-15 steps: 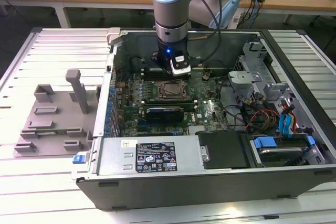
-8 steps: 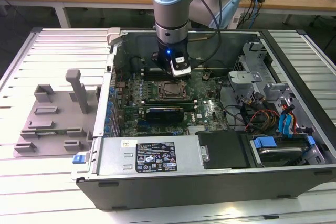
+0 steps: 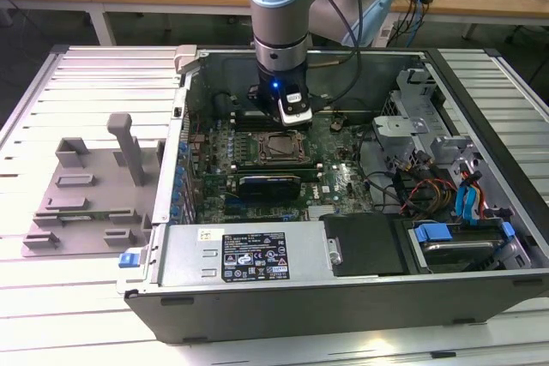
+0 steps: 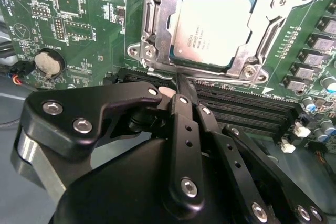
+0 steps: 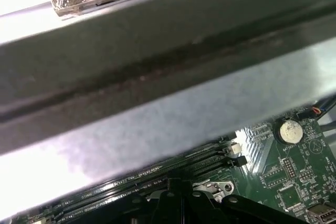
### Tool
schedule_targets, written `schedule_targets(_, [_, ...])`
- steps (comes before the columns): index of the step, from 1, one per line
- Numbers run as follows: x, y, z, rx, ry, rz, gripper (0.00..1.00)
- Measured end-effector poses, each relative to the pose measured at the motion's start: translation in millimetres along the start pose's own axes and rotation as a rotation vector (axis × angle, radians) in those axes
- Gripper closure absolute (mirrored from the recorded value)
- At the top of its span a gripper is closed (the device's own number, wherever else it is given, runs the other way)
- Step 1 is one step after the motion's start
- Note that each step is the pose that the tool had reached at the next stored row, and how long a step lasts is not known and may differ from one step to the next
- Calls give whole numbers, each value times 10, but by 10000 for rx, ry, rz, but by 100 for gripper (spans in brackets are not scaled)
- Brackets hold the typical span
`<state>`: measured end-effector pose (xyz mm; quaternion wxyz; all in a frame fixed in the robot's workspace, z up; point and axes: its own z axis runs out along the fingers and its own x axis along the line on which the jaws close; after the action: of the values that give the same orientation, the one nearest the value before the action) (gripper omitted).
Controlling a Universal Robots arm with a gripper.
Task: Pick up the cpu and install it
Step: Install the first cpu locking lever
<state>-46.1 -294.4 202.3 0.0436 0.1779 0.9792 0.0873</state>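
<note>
The cpu (image 4: 212,24), a flat square chip with a shiny silver top, lies inside the black motherboard socket, ringed by the socket's metal frame (image 4: 157,30). In the exterior view the cpu (image 3: 280,148) sits mid-board inside the open computer case. My gripper (image 4: 181,81) hovers just beside the socket's edge, over the memory slots (image 4: 247,106). Its black fingers (image 4: 185,124) are pressed together with nothing between them. From outside, the gripper (image 3: 292,117) hangs just behind the socket. In the first wrist view the fingers (image 5: 176,192) sit low over the green board.
A grey plastic fixture tray (image 3: 81,203) rests on the slatted table at the exterior view's left. The case wall (image 3: 257,250) and drive bays with blue parts (image 3: 463,237) enclose the board. A coin battery (image 4: 46,62) and cables lie nearby. A metal case rail (image 5: 157,77) runs close by.
</note>
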Motion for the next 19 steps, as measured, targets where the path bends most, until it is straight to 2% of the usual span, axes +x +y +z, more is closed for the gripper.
schedule_targets(6, [-6, 21, -106, -3, -1, 2, 89])
schedule_targets(11, [37, 7, -113, -9, -16, 2, 89])
schedule_targets(19, [56, 7, -103, -17, -33, -1, 89])
